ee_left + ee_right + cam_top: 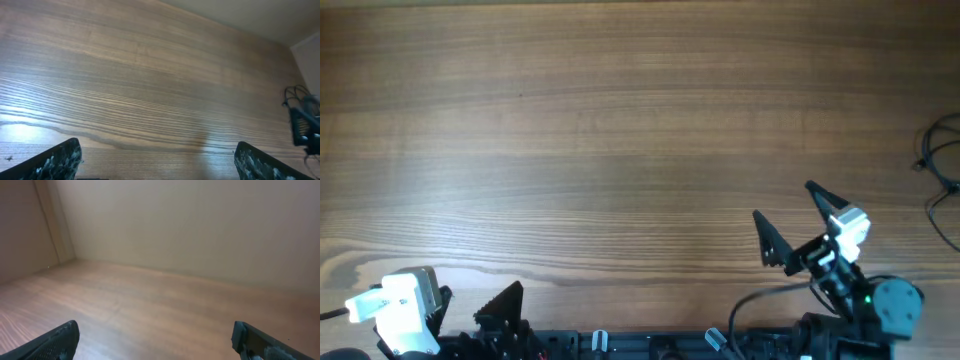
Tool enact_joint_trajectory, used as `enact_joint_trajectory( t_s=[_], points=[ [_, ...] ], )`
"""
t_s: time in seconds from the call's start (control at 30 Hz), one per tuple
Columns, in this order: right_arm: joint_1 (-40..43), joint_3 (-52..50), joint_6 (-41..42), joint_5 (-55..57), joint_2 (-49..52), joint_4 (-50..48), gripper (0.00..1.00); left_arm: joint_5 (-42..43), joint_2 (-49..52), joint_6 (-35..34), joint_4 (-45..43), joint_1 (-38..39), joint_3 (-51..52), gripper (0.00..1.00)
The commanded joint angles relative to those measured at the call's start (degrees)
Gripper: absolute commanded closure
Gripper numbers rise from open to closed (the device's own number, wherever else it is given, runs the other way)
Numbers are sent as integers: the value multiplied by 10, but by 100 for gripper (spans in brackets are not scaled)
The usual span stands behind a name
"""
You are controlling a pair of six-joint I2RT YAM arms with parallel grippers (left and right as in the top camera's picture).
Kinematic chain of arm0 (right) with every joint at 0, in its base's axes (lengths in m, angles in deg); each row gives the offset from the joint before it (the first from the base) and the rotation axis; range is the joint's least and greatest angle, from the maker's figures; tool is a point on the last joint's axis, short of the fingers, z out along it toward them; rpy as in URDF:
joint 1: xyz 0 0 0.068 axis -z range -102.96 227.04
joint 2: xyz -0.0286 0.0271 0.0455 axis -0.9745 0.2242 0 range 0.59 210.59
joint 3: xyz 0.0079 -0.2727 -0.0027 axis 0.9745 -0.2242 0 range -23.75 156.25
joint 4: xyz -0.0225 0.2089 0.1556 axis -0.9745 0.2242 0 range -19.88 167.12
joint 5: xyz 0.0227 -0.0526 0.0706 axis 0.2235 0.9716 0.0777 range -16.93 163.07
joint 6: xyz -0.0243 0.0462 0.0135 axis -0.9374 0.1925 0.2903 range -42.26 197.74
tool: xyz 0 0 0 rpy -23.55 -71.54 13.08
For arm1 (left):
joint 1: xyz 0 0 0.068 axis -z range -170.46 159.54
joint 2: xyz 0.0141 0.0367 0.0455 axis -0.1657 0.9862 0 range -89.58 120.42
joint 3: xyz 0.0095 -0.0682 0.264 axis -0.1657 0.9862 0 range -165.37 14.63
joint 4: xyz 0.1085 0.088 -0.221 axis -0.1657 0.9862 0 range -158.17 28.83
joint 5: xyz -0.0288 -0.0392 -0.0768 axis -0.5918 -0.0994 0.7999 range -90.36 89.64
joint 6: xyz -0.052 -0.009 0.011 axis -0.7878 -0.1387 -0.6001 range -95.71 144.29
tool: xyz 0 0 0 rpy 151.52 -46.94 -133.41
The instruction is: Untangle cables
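Overhead, we find the right gripper [788,215] spread wide and holding nothing, presumably readied for a reach. The cables [944,165] lie well apart, out past its outer finger, their loops cut off by the frame edge, and the left gripper [500,305] sits farther from them by its base. From the left wrist, its fingers [60,160] likewise stand apart and empty, and thin loops far beyond one fingertip are too blurred to confirm as cord. From the right wrist, open fingers [55,340] face only table [150,310] and wall, and no cable shows.
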Motion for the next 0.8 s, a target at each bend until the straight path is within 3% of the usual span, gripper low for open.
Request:
enact_joint_trajectory(
  t_s=[0.0, 0.37, 0.47, 0.77],
  points=[
    [-1, -39, -7, 12, -7, -10, 1, -1, -4, 10, -2, 3, -2, 0],
    [-1, -95, 65, 146, 9, -29, 0, -1, -4, 9, -2, 3, -2, 0],
    [-1, -95, 111, 147, 34, -29, 0, -1, -4, 9, -1, 3, -2, 0],
    [-1, -95, 115, 147, 78, -30, 0, -1, -4, 9, -2, 3, -2, 0]
  ],
)
